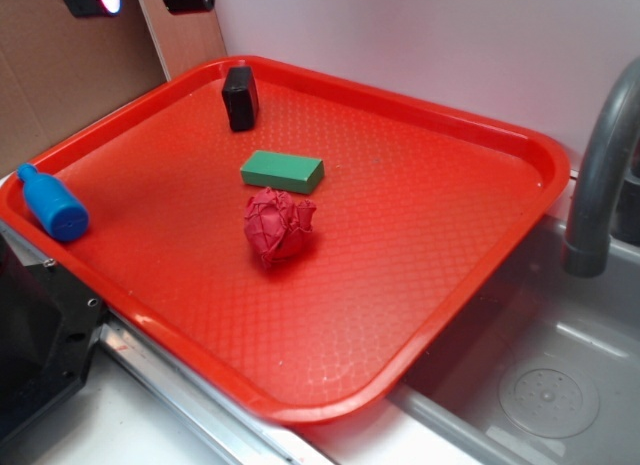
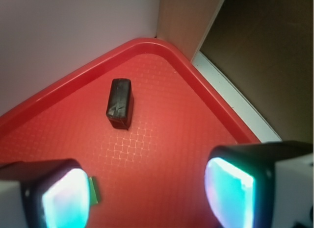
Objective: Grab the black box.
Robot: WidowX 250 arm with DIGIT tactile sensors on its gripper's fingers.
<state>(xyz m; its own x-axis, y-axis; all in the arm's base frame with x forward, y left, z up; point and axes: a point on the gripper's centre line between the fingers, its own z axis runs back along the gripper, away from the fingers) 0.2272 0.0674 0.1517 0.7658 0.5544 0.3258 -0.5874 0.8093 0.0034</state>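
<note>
Black box [image 1: 239, 97] [image 2: 120, 103], small and matte with rounded edges, resting on the red tray [image 1: 420, 225] [image 2: 162, 139] close to that tray's far corner, just inside the raised rim. Standing free there, touching nothing but the textured tray floor. Scuffed and faintly shiny on the top face in the wrist view.

Nearer the tray's middle, apart from the black box: flat green block [image 1: 282, 171], lying on its broad face; only a sliver of it peeking past the left finger in the wrist view. Just in front of the green block, almost touching: crumpled red ball [image 1: 278, 226]. At the tray's left rim, well apart from the rest: blue bottle-shaped toy [image 1: 52, 203], lying on its side against the edge.

Gripper [image 2: 147, 193] hanging above the tray, short of the black box, fingers [image 2: 66, 198] spread wide with bare tray floor between them and nothing held. Glowing pale cyan on the inner pads. Barely visible at the top edge of the exterior view.

Beyond the tray's right side: grey faucet [image 1: 600, 165] and metal sink [image 1: 550, 385]. Behind the tray's far corner: white wall and brown board.
</note>
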